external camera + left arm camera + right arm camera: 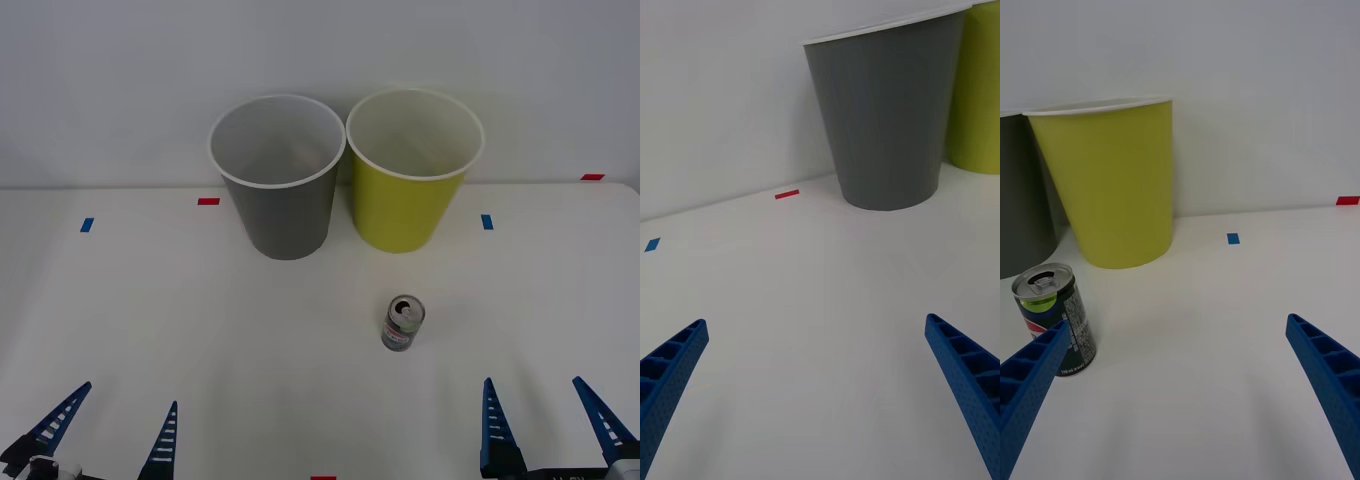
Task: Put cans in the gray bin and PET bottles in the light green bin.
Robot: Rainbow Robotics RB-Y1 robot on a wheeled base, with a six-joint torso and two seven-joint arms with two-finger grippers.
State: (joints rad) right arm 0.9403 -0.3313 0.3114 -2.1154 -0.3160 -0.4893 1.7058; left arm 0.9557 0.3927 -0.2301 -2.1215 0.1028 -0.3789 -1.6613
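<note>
Standing upright on the white table, the drink can sits at six o'clock from the light green bin, well apart. At that bin's nine o'clock, the gray bin nearly touches it. I have the right gripper and the left gripper spread wide, both empty.
</note>
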